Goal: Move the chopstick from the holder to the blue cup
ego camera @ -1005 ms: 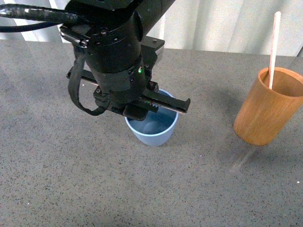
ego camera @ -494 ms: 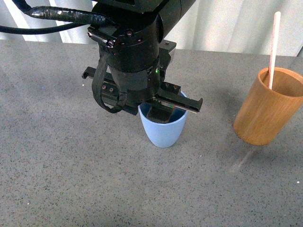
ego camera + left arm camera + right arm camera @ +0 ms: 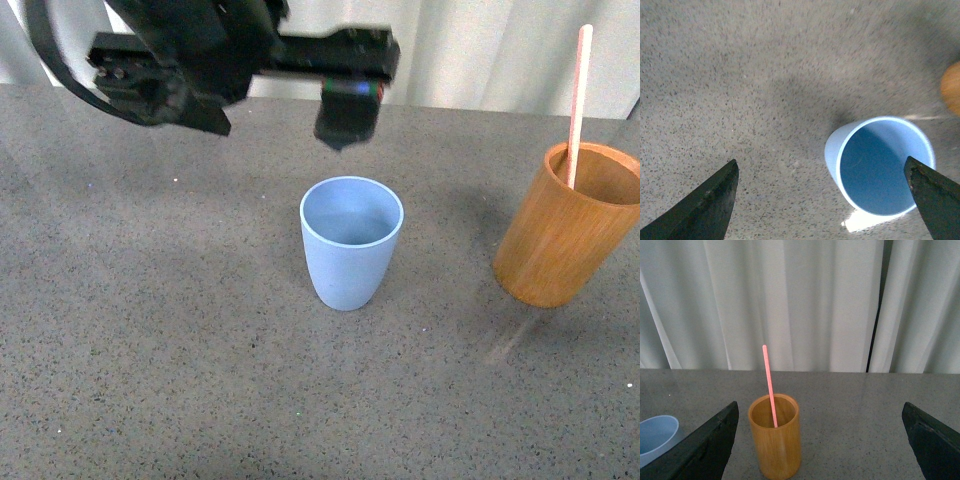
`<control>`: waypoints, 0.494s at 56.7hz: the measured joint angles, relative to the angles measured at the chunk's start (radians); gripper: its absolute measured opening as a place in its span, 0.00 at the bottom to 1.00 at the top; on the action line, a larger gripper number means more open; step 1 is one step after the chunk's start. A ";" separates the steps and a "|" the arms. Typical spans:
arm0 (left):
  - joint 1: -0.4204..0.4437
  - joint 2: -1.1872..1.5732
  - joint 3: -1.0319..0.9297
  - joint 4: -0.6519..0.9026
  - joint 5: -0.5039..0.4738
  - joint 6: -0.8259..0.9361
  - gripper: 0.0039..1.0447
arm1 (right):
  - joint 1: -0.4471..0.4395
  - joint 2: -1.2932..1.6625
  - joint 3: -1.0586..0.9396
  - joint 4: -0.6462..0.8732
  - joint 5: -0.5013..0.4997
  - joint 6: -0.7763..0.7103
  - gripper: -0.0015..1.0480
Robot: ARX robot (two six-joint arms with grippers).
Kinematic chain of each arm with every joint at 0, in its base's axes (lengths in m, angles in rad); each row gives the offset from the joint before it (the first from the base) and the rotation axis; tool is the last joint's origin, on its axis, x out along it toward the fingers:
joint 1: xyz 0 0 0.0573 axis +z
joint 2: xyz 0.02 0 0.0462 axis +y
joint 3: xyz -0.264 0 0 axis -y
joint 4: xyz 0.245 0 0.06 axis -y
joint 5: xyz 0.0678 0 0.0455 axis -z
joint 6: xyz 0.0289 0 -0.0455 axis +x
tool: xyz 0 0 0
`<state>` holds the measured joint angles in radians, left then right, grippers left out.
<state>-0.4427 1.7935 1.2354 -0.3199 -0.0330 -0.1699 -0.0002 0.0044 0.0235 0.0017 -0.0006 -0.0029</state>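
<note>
The blue cup [image 3: 352, 240] stands upright and empty in the middle of the grey table. It also shows in the left wrist view [image 3: 880, 170] and the right wrist view [image 3: 655, 437]. The orange-brown holder [image 3: 565, 225] stands to its right with the single pinkish chopstick [image 3: 577, 100] leaning inside. My left gripper [image 3: 255, 110] is open and empty, raised above and behind the blue cup. My right gripper [image 3: 820, 445] is open and empty, facing the holder [image 3: 776, 440] and the chopstick [image 3: 769, 385] from a distance. It does not show in the front view.
The grey speckled table [image 3: 150, 350] stretches all round the two cups. White curtains [image 3: 805, 300] hang behind the table's far edge. The holder's edge shows in the left wrist view [image 3: 952, 87].
My left gripper has let go of the blue cup and risen up and back from it. The cup was shifted a little to the right and now stands free.
</note>
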 joint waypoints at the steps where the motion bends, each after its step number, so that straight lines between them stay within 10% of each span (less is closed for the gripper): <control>1: 0.010 -0.027 -0.022 0.030 -0.002 -0.003 0.94 | 0.000 0.000 0.000 0.000 0.000 0.000 0.90; 8: 0.072 -0.191 -0.147 0.225 0.039 -0.051 0.93 | 0.000 0.000 0.000 0.000 0.000 0.000 0.90; 17: 0.220 -0.523 -0.513 0.804 -0.130 0.095 0.68 | 0.000 0.000 0.000 0.000 0.000 0.000 0.90; 28: 0.445 -1.012 -0.926 0.784 0.023 0.149 0.27 | 0.000 0.000 0.000 0.000 -0.004 0.000 0.90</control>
<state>0.0021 0.7811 0.3092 0.4641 -0.0105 -0.0212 -0.0002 0.0044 0.0235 0.0017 -0.0048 -0.0029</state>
